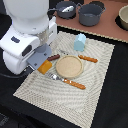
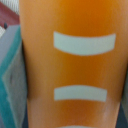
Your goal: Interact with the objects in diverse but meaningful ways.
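The yellow-orange bread loaf [image 2: 75, 65] with white score marks fills the wrist view, pressed close against a grey finger [image 2: 11, 85]. In the exterior view the loaf [image 1: 44, 68] shows as an orange block under my gripper [image 1: 41, 64], at the left edge of the woven mat; the gripper is shut on it. A pale blue carton block [image 1: 80, 42] stands upright at the mat's far side. The reddish-brown sausage stick [image 1: 53, 57] lies just beyond the loaf. The small white-and-blue piece is out of view.
A round wooden plate [image 1: 69, 66] sits mid-mat, with wooden-handled cutlery beside it [image 1: 88, 59] and in front of it [image 1: 72, 82]. Two grey pots [image 1: 91, 14] and a bowl [image 1: 123, 17] stand on the brown surface behind. The arm's white body [image 1: 25, 30] covers the exterior view's left.
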### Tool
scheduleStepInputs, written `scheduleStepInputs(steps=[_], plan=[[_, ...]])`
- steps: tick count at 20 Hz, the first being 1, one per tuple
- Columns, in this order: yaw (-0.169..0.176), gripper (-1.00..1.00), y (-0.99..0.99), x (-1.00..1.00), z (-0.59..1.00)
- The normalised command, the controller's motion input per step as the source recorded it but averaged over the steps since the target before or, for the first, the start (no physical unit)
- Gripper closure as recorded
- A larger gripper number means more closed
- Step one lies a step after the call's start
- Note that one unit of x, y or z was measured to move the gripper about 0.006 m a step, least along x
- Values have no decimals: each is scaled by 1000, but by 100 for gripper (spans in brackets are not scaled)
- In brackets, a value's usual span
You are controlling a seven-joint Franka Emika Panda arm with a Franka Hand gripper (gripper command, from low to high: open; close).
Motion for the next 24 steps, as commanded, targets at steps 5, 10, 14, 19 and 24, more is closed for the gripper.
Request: scheduleStepInputs(steps=[5, 10, 14, 19, 24], plan=[[0, 100, 322, -731, -159], [0, 100, 382, -683, -129], [0, 100, 420, -655, -117], [0, 100, 500, -542, -1], [0, 100, 573, -446, 50]])
